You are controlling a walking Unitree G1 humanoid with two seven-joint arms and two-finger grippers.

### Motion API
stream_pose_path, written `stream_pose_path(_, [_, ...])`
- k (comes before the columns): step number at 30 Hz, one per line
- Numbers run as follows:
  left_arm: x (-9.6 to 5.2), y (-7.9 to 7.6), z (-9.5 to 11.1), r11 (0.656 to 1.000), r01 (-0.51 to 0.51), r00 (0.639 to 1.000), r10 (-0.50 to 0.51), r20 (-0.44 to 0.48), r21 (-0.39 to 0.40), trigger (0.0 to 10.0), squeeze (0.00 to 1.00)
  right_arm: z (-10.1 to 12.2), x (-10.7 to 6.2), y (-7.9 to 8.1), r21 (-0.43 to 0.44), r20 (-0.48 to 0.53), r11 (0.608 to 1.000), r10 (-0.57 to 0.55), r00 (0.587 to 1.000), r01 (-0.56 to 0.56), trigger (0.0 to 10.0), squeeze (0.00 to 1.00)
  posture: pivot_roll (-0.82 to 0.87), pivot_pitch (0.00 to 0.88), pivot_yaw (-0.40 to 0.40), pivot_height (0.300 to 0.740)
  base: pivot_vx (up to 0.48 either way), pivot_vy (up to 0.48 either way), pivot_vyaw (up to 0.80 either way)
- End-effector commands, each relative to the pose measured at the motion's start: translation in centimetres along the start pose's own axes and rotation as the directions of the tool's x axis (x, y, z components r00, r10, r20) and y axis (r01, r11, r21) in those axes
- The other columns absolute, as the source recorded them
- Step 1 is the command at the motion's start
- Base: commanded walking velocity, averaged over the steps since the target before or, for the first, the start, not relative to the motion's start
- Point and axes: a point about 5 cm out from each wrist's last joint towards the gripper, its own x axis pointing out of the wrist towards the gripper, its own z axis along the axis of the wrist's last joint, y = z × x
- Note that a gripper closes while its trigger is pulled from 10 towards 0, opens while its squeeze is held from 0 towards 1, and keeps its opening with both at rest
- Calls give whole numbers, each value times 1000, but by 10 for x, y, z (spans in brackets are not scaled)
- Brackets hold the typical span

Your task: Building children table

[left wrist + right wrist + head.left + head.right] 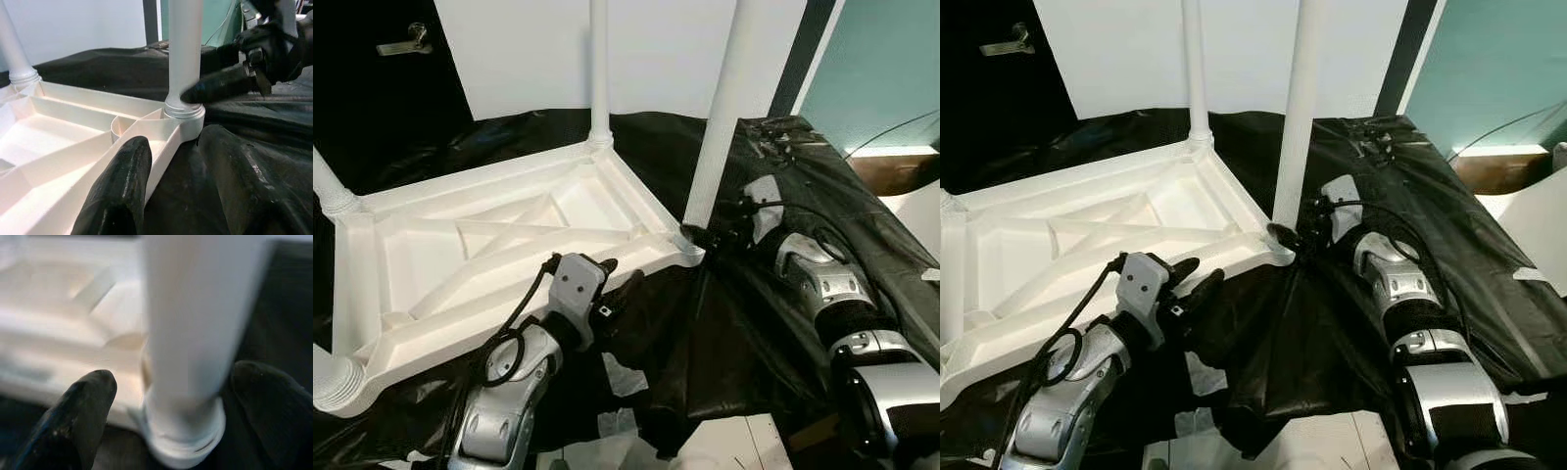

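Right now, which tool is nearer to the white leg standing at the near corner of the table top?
Right. The right tool is at the base of the white leg, fingers either side. The left tool is farther along the table top edge.

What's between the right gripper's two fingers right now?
The base of the upright white plastic table leg, just above its threaded collar, sits between the right gripper fingers in the right wrist view.

Both silver arms are reaching forward from the robot's body. The left hand is hanging low with its two black fingers spread apart, gripping nothing. The right hand is stretching further out and inward, its fingers standing apart with a gap between them.
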Motion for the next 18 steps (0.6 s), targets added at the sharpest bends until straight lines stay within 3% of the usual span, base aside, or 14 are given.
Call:
stream_pose_path(1, [2, 3, 2, 999, -45, 999, 45, 10, 5, 10000, 0, 1, 1, 0, -29, -23, 999, 33, 999, -33, 10000, 0, 146, 0, -65, 740, 0, 0, 0])
stream_pose_path(6, [5, 4, 5, 999, -49, 999, 49, 18, 9, 10000, 0, 2, 10, 6, -78, -75, 993, 79, 994, -85, 10000, 0, 158, 0, -63, 740, 0, 0, 0])
stream_pose_path(7, [4, 4, 5, 998, -54, 998, 53, 18, 13, 10000, 0, 3, 14, 6, -101, -100, 990, 84, 991, -94, 8510, 0, 168, 0, -65, 740, 0, 0, 0])
stream_pose_path(8, [3, 5, 5, 998, -59, 998, 58, 17, 15, 10000, 0, 3, 15, 6, -105, -104, 991, 76, 992, -87, 4706, 0, 178, 0, -67, 740, 0, 0, 0])
stream_pose_path(9, [2, 6, 5, 998, -65, 998, 65, 16, 16, 10000, 0, 4, 15, 4, -103, -105, 991, 73, 992, -84, 3569, 0, 183, 0, -69, 740, 0, 0, 0])
stream_pose_path(10, [2, 6, 5, 998, -65, 998, 65, 16, 16, 10000, 0, 4, 15, 4, -103, -105, 991, 73, 992, -84, 3569, 0, 183, 0, -69, 740, 0, 0, 0])
stream_pose_path(11, [1, 6, 5, 998, -68, 998, 68, 16, 16, 10000, 0, 3, 15, 3, -106, -111, 992, 61, 992, -73, 2275, 0, 183, 0, -69, 740, 0, 0, 0])
stream_pose_path(12, [0, 6, 5, 997, -69, 998, 69, 17, 16, 10000, 0, 3, 14, 2, -110, -115, 992, 54, 992, -67, 0, 0, 183, 0, -69, 740, 0, 0, 0])
stream_pose_path(18, [-4, 6, 4, 996, -84, 996, 84, 10, 6, 10000, 0, -7, 7, -1, -83, -118, 996, 13, 993, -23, 0, 0, 188, 0, -69, 740, 0, 0, 0])
